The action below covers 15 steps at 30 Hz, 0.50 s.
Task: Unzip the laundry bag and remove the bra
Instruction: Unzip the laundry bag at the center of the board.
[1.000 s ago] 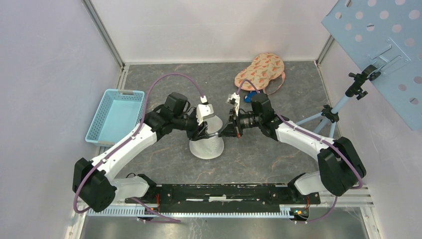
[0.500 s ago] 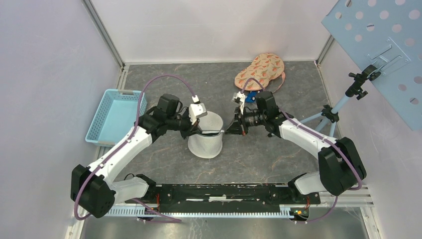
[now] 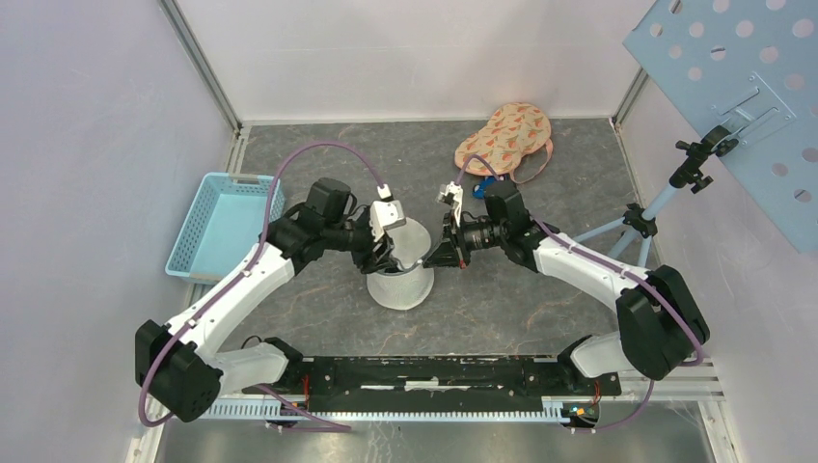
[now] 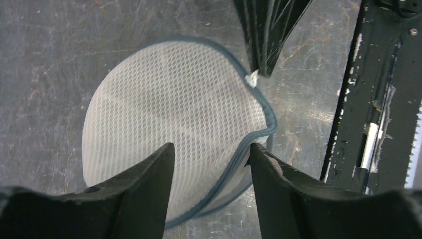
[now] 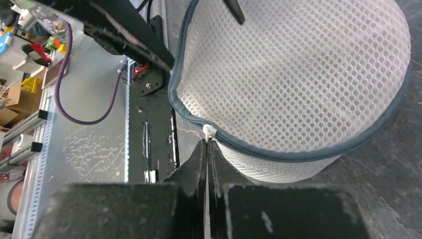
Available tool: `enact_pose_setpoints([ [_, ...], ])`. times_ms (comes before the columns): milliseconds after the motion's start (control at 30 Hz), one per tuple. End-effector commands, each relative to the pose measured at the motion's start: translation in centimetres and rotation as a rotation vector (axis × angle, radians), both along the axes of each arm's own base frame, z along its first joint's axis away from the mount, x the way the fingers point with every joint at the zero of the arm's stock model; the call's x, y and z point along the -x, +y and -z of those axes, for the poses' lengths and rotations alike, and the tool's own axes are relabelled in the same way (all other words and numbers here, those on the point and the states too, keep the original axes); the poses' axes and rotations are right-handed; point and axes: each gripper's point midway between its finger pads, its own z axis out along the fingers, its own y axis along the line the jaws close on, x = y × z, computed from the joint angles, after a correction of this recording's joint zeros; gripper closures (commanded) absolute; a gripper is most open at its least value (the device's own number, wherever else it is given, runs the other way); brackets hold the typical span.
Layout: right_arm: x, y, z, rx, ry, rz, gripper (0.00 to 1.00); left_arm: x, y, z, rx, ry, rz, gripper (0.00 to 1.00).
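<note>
The laundry bag (image 3: 400,275) is a white mesh cylinder with a dark teal zipper rim, standing mid-table. My right gripper (image 3: 431,258) is at its right side, shut on the white zipper pull (image 5: 208,131); in the right wrist view the gripper (image 5: 207,144) has its jaws pressed together. My left gripper (image 3: 384,258) hovers open over the bag's left top; in the left wrist view the gripper (image 4: 211,154) straddles the mesh lid (image 4: 169,109), and the zipper rim (image 4: 259,137) touches its right finger. A peach patterned bra (image 3: 504,140) lies on the table at the back, outside the bag.
A light blue basket (image 3: 222,224) stands at the left. A tripod (image 3: 641,222) with a perforated blue panel (image 3: 733,106) stands at the right. A small blue object (image 3: 490,180) lies by the bra. A black rail (image 3: 434,371) runs along the front edge.
The bag kept about the same shape. My left gripper drew back slightly left. My right gripper moved right with the zipper pull, then back left.
</note>
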Motion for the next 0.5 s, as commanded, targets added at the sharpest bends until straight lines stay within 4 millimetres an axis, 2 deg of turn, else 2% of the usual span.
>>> enact_pose_setpoints([
  [0,-0.1,1.5,-2.5,-0.071,-0.035,-0.031,1.00,1.4,-2.3,-1.8,0.058,0.017,0.064,0.34],
  [233,-0.1,1.7,-2.6,-0.074,-0.035,-0.034,1.00,1.5,-2.9,-0.9,0.041,0.028,0.071,0.32],
  [367,0.0,1.7,-2.5,-0.076,-0.036,-0.034,1.00,2.8,-3.2,-1.1,0.071,0.076,0.103,0.29],
  [467,0.0,1.5,-2.1,-0.067,-0.033,-0.030,1.00,3.3,-2.9,-0.6,0.058,0.087,0.109,0.31],
])
